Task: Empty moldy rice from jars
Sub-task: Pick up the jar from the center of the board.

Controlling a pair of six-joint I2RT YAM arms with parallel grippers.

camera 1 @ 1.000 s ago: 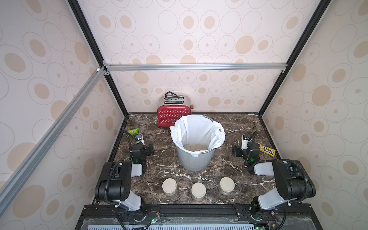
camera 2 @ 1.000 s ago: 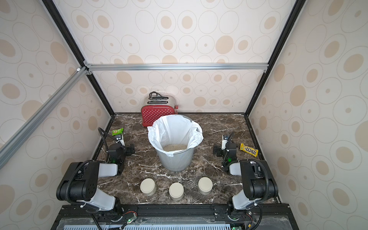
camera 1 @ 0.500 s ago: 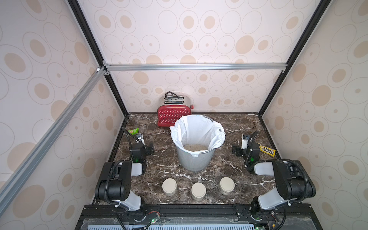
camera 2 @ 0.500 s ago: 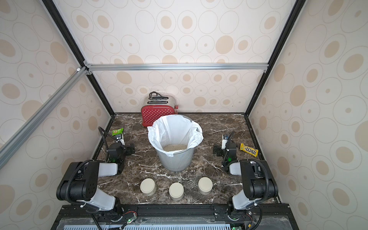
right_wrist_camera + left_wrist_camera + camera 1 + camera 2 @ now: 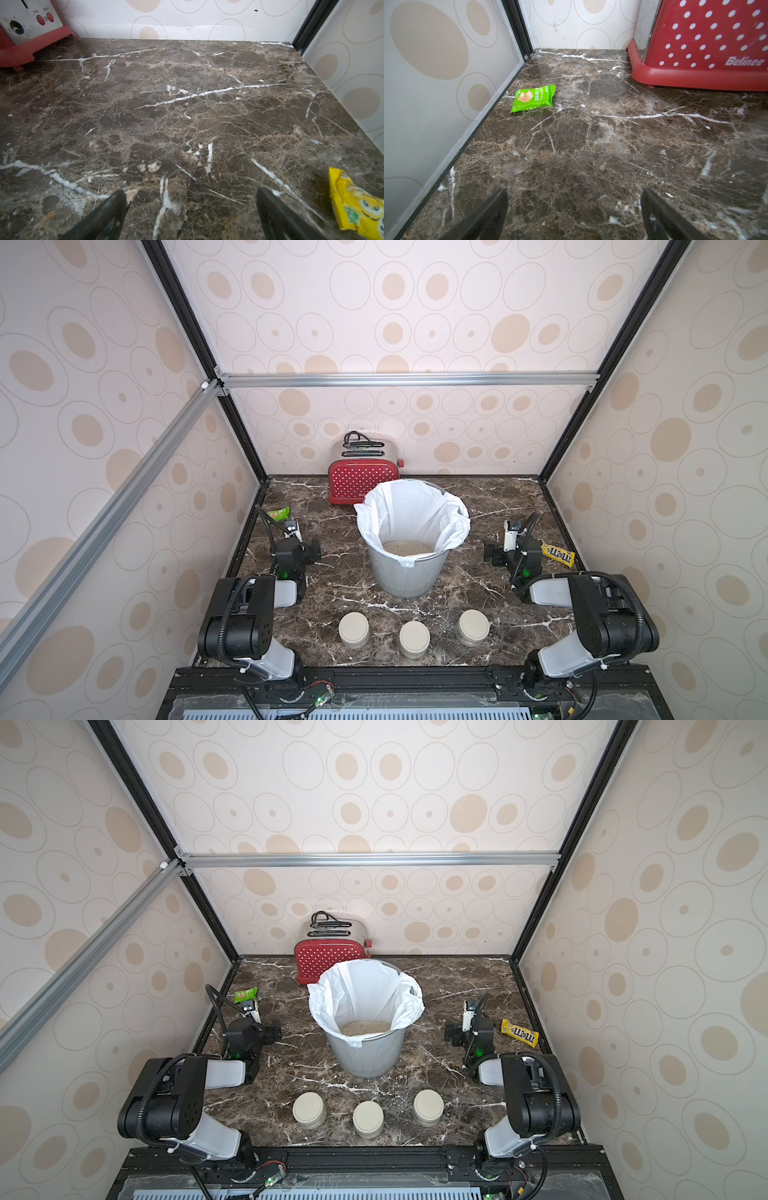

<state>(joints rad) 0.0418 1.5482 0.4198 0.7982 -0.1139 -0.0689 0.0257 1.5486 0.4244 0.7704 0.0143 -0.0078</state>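
Observation:
Three jars stand in a row near the table's front edge in both top views, left (image 5: 353,630), middle (image 5: 414,639) and right (image 5: 473,626). Each has its beige lid on, and the lids hide what is inside. Pale rice (image 5: 408,548) lies at the bottom of the white-lined grey bin (image 5: 405,578) at the table's middle. My left gripper (image 5: 574,199) rests low at the table's left side, open over bare marble. My right gripper (image 5: 191,199) rests at the right side, open and empty too. Both are well behind the jars and apart from the bin.
A red dotted toaster (image 5: 363,483) stands behind the bin at the back wall. A green snack packet (image 5: 533,98) lies ahead of the left gripper by the left wall. A yellow candy packet (image 5: 357,207) lies beside the right gripper. Enclosure walls close three sides.

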